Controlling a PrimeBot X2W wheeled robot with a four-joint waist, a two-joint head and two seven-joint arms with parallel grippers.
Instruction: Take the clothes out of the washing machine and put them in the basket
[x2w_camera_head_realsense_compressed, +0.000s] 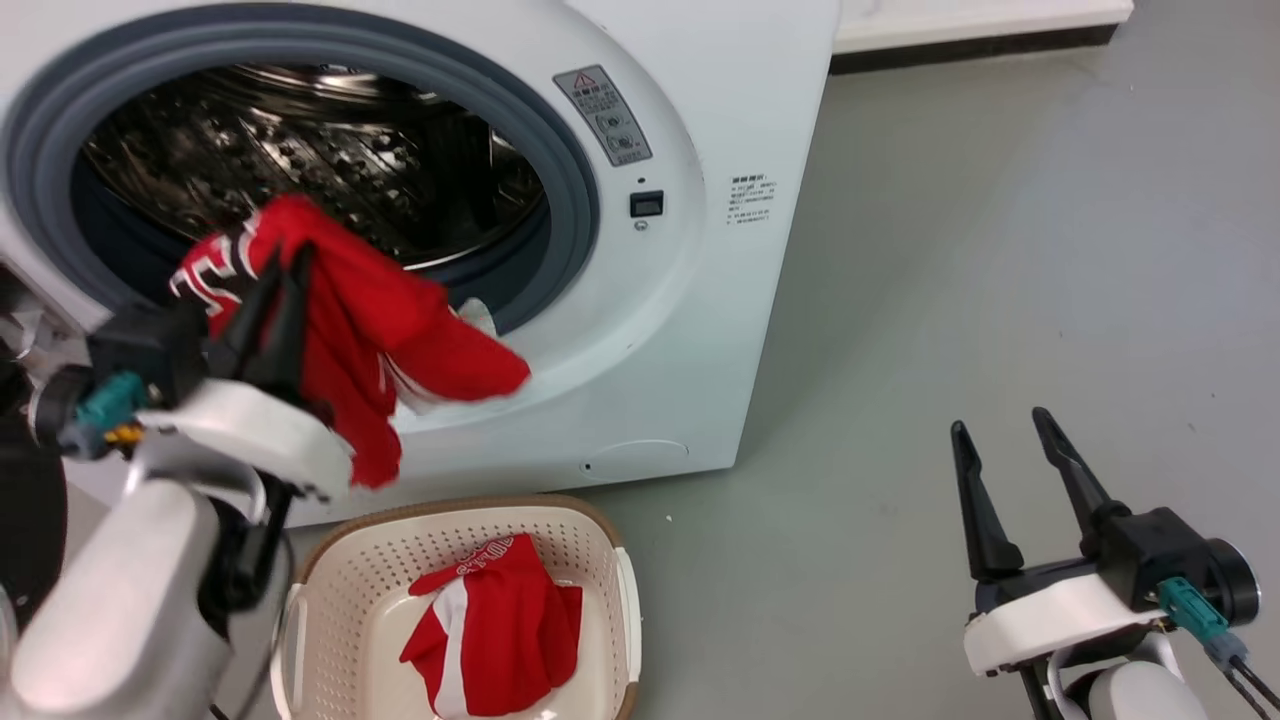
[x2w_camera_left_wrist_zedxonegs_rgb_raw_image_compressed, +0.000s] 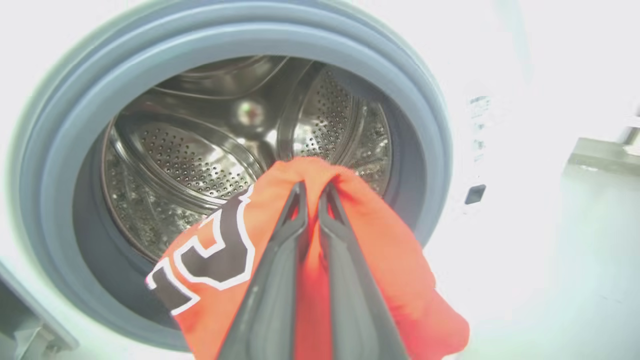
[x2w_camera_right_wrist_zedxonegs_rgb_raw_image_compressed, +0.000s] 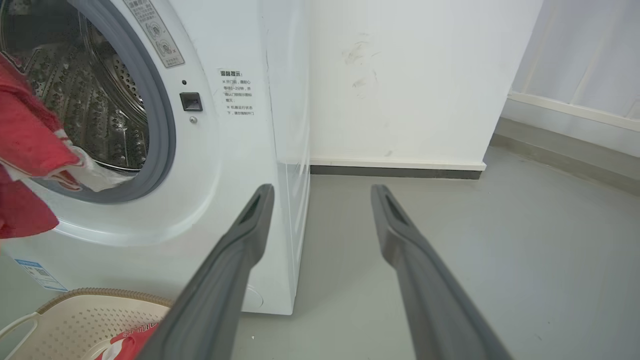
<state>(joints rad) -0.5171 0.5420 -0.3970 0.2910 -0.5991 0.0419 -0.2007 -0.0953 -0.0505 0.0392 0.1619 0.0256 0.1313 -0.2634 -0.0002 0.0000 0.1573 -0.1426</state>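
Head view showed the left end effector (x2w_camera_head_realsense_compressed: 288, 256) at about 9 o'clock, pinched shut on the hanging red piece (x2w_camera_head_realsense_compressed: 370, 330) of clothes, in front of the round hole of the washing machine (x2w_camera_head_realsense_compressed: 700, 300). One white corner of that piece looked to rest on the grey ring (x2w_camera_head_realsense_compressed: 575, 180). The basket (x2w_camera_head_realsense_compressed: 450, 505) sat on the floor (x2w_camera_head_realsense_compressed: 1000, 250) at 6 o'clock, below the hanging red piece and a little toward 5 o'clock from it. The second red piece (x2w_camera_head_realsense_compressed: 500, 630) lay inside it. The right end effector (x2w_camera_head_realsense_compressed: 999, 420) sat at 4 o'clock, spread wide with nothing in it.

Left wrist view showed both fingers (x2w_camera_left_wrist_zedxonegs_rgb_raw_image_compressed: 270, 280) squeezed close on a bunched fold, with the shiny drum (x2w_camera_left_wrist_zedxonegs_rgb_raw_image_compressed: 190, 165) behind at 12 o'clock.

Right wrist view showed the white corner on the grey ring at 9 o'clock.

To do this step well, I think the arm had to pull the piece fully clear of the ring first. Then it had to carry it toward 5 o'clock until it hung over the middle of the basket, go low, and only then let go, so no end flopped over the rim.
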